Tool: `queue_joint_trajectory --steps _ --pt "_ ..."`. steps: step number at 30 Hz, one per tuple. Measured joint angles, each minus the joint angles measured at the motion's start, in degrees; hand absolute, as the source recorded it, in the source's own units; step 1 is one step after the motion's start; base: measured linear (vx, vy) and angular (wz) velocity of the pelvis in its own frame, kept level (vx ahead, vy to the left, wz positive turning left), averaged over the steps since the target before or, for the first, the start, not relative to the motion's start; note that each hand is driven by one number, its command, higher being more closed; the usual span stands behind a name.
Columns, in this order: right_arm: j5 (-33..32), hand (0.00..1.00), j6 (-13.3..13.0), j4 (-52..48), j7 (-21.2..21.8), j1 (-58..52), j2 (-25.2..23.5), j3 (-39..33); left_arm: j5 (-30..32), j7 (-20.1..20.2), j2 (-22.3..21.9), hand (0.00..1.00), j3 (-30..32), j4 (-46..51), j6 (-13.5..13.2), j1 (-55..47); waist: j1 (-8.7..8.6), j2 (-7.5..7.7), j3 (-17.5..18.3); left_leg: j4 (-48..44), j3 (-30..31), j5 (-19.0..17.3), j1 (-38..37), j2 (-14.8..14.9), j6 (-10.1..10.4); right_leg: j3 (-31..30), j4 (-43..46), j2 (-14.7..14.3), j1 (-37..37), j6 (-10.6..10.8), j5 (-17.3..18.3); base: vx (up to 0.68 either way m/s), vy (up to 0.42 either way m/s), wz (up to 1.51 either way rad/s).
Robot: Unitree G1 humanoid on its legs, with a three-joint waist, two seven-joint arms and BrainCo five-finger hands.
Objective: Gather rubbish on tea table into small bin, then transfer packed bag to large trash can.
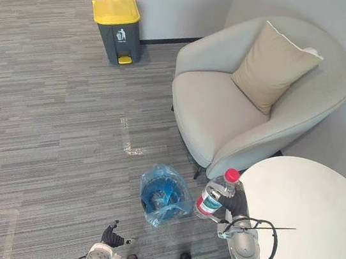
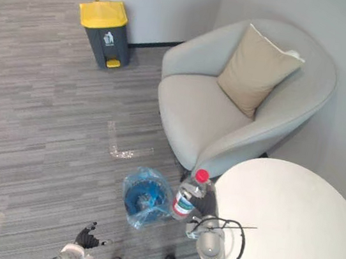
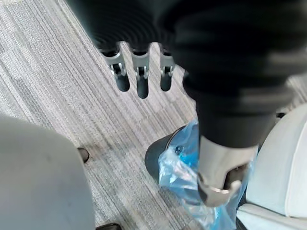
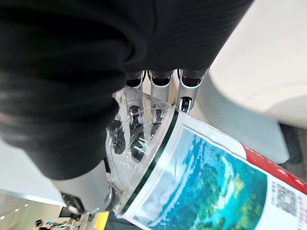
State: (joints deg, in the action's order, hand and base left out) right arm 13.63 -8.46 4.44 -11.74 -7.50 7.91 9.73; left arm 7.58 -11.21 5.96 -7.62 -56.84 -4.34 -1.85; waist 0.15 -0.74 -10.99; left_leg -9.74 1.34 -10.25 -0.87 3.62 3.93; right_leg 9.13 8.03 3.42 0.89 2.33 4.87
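Note:
A clear plastic bottle (image 1: 217,194) with a red cap and a blue-green label (image 4: 206,191) is held upright by my right hand (image 1: 236,205), whose fingers (image 4: 161,79) curl round it. It hangs just past the left edge of the white round tea table (image 1: 308,219). Beside the bottle, on the floor to its left, stands the small bin (image 1: 162,196) lined with a blue bag (image 3: 178,168). My left hand (image 1: 112,236) hangs low over the carpet near the bin, its fingers (image 3: 140,76) straight and holding nothing. The large grey trash can (image 1: 117,28) with a yellow lid stands far off by the wall.
A light grey armchair (image 1: 226,118) with a beige cushion (image 1: 273,66) stands right behind the bin and the table. A strip of clear tape (image 1: 129,139) marks the grey carpet between the bin and the trash can.

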Motion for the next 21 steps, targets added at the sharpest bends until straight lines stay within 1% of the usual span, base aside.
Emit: queue_joint_trajectory --steps 1,2,3,5,6,8,9,10,11,12,14,15,16,18,21 --pt "0.0 1.00 -0.2 0.0 0.2 2.3 1.6 1.9 -0.7 -0.1 0.0 0.00 0.6 0.1 -0.1 0.8 0.04 0.44 -1.0 -3.6 0.6 0.0 3.9 -0.6 0.0 0.5 2.2 0.7 2.7 0.0 0.0 -0.04 0.033 0.22" --pt "0.0 1.00 -0.2 0.0 0.3 3.0 2.3 2.4 -1.0 -0.1 0.0 0.00 0.9 0.1 0.0 1.2 0.06 0.44 -1.4 -4.8 0.9 0.0 5.2 -0.7 0.0 0.9 3.1 0.9 3.8 0.0 0.0 -0.09 0.023 0.48" --pt "0.0 1.00 -0.2 0.5 0.4 5.7 4.0 3.4 -1.4 -0.2 0.0 0.00 1.2 0.5 -0.1 2.4 0.08 0.35 -3.4 -7.9 1.2 0.0 8.4 -1.1 0.0 2.2 5.7 1.6 6.3 -0.2 0.3 -0.12 0.026 0.53" --pt "0.1 1.00 -0.2 2.9 0.4 11.1 5.9 4.8 -3.1 -1.2 0.5 0.00 1.7 1.5 -0.3 4.4 0.45 0.33 -7.0 -11.5 1.4 0.0 12.9 -1.5 0.0 3.3 10.2 2.6 10.1 -0.8 1.2 -0.15 0.025 0.56" --pt "0.1 1.00 -0.2 3.8 0.4 12.9 6.2 5.1 -3.3 -1.2 0.8 0.00 1.8 1.7 -0.3 5.1 0.52 0.40 -7.8 -12.4 1.4 0.0 14.4 -1.5 0.0 3.4 11.3 2.8 11.5 -1.1 1.5 -0.16 0.018 0.44" --pt "0.2 1.00 0.0 6.6 -0.1 18.5 6.7 6.0 -4.4 -1.6 1.9 0.00 2.1 2.9 -0.4 7.1 1.22 0.35 -10.4 -14.8 1.5 -0.1 19.8 -1.7 0.0 4.2 13.8 3.5 16.1 -1.2 2.2 -0.18 0.006 0.33" --pt "0.2 1.00 0.1 7.1 -0.3 20.5 7.5 6.6 -4.6 -2.3 2.2 0.00 2.2 3.4 -0.4 8.1 1.82 0.20 -11.5 -15.7 1.5 -0.1 21.9 -1.7 -0.1 4.3 14.6 3.6 18.1 -1.3 2.4 -0.17 -0.011 0.15" --pt "0.2 1.00 0.0 7.6 -0.5 21.7 7.9 6.9 -5.0 -2.5 2.4 0.00 2.2 3.6 -0.5 8.6 2.12 0.16 -12.2 -16.3 1.4 -0.2 23.0 -1.6 -0.2 4.3 15.1 3.6 19.1 -1.4 2.5 -0.17 -0.010 0.10" --pt "0.3 1.00 0.2 8.3 -0.6 24.3 8.7 6.9 -5.5 -2.7 2.8 0.00 2.3 4.1 -0.5 9.8 2.28 -0.15 -13.9 -17.6 1.4 -0.5 25.4 -1.6 -0.4 4.4 16.2 3.8 21.2 -1.6 2.9 -0.18 -0.001 0.10" --pt "0.3 1.00 0.4 8.9 -0.9 26.5 9.2 6.9 -5.6 -2.9 2.9 0.00 2.3 4.6 -0.5 10.6 2.44 -0.21 -14.7 -18.5 1.3 -0.5 28.0 -1.6 -0.4 4.5 17.3 3.9 23.7 -1.6 2.9 -0.20 0.004 0.11" --pt "0.3 1.00 1.1 9.5 -2.2 29.2 10.2 6.8 -5.6 -3.5 3.5 0.00 2.3 4.6 -0.5 11.7 2.63 -0.23 -14.8 -19.4 1.0 -0.6 32.8 -1.7 -0.6 4.6 19.0 4.5 28.4 -1.5 3.4 -0.19 0.010 0.13" --pt "0.3 1.00 1.3 9.9 -2.5 29.8 10.5 6.8 -5.7 -3.6 3.6 0.00 2.5 4.7 -0.4 12.0 2.65 -0.27 -14.9 -19.8 1.0 -0.6 33.9 -1.8 -0.6 4.6 19.4 4.6 29.5 -1.5 3.6 -0.19 0.010 0.09" --pt "0.3 1.00 2.1 10.3 -2.9 31.2 11.0 6.5 -5.7 -3.7 3.5 0.00 3.6 5.5 -0.4 12.5 3.10 -0.24 -15.4 -21.0 0.9 -0.6 36.4 -1.7 -0.7 4.5 20.8 4.9 32.0 -1.5 3.7 -0.21 0.011 0.06" --pt "0.4 1.00 2.4 9.9 -4.1 32.8 11.6 6.2 -6.3 -4.1 3.4 0.00 4.5 7.1 -0.4 12.8 3.17 -0.24 -15.5 -21.7 0.6 -0.5 40.1 -1.8 -0.9 4.9 22.5 5.7 35.8 -1.7 3.9 -0.20 -0.001 0.16" --pt "0.4 1.00 3.1 9.9 -5.6 37.4 13.1 5.9 -7.7 -4.9 3.1 0.00 5.8 10.3 -0.5 14.4 3.41 -0.42 -16.2 -23.6 -0.6 0.5 46.7 -0.9 -1.3 5.9 25.0 6.5 41.9 -1.9 3.9 -0.11 -0.023 0.21"
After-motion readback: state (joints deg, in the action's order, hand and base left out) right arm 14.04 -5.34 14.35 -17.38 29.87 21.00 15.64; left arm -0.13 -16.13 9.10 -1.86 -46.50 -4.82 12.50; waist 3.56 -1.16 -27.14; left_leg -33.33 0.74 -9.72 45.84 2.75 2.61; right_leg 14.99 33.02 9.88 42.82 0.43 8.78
